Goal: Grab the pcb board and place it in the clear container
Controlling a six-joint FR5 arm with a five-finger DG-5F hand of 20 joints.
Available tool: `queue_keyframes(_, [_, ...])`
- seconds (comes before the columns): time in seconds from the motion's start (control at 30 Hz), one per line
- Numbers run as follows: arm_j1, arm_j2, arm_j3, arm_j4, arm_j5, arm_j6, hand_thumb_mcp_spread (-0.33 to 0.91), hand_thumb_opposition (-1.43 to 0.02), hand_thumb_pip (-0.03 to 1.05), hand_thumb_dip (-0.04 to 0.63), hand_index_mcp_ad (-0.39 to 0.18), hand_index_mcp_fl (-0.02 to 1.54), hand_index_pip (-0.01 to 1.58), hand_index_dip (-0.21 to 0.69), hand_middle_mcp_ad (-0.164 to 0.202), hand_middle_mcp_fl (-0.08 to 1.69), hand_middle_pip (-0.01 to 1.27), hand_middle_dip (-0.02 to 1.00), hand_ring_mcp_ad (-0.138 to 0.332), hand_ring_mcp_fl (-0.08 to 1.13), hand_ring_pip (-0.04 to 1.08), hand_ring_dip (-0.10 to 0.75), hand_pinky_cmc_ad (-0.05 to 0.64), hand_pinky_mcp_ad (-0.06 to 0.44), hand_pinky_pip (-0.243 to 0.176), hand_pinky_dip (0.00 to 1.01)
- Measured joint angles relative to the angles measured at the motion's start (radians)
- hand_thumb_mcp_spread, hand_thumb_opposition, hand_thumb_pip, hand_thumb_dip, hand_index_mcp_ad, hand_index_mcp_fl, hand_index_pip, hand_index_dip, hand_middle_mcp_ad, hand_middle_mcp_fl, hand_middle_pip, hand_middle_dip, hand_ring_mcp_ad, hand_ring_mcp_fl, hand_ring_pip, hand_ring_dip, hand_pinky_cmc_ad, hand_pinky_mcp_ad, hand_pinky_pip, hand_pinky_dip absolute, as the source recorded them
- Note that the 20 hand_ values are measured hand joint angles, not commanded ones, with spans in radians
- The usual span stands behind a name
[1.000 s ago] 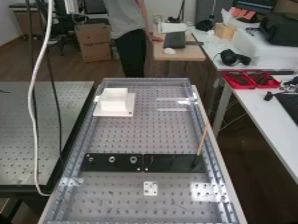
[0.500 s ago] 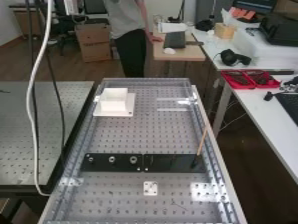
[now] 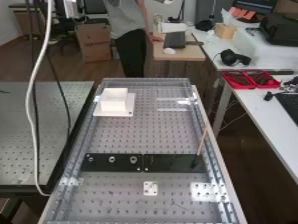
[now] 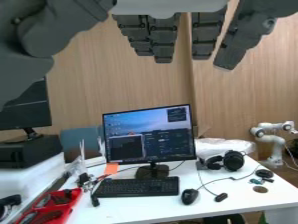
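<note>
Pcb board can't be told for sure on the bench (image 3: 143, 132) — the fingers (image 4: 163, 42) point sideways, released.

From the bench's (image 3: 143, 135) middle, a box (image 3: 114, 100) is sitting at eleven o'clock, plates (image 3: 174, 162) at six, trays (image 3: 238, 80) at two.

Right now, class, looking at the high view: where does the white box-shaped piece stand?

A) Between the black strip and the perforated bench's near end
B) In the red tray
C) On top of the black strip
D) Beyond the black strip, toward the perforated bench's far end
D: the white box-shaped piece stands on the far part of the perforated bench, with bare holes between it and the black strip.
</note>
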Motion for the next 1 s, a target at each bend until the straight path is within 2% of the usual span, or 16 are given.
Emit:
queue_keyframes(0.13, [0.001,-0.003,-0.012,0.01,0.003,0.0,0.19,-0.6,0.1,0.007,0.087,0.03,0.07,0.016,0.094,0.01,0.13,0.03,0.215,0.02,0.08,-0.035,0.328,0.23,-0.12,0.35])
queue_keyframes(0.4, [0.003,-0.007,-0.049,0.037,0.014,0.004,0.19,-0.6,0.1,0.007,0.089,0.02,0.07,0.016,0.094,0.01,0.13,0.03,0.216,0.02,0.07,-0.035,0.328,0.232,-0.124,0.35])
queue_keyframes(0.6, [0.005,-0.005,-0.097,0.091,0.027,0.0,0.18,-0.6,0.1,0.007,0.091,0.02,0.07,0.016,0.096,0.01,0.14,0.03,0.216,0.02,0.07,-0.035,0.328,0.232,-0.124,0.36])
queue_keyframes(1.0, [-0.006,-0.025,-0.152,0.15,0.055,0.017,0.2,-0.61,0.1,0.009,0.093,0.02,0.07,0.016,0.094,0.01,0.14,0.03,0.215,0.02,0.07,-0.035,0.328,0.232,-0.124,0.36])
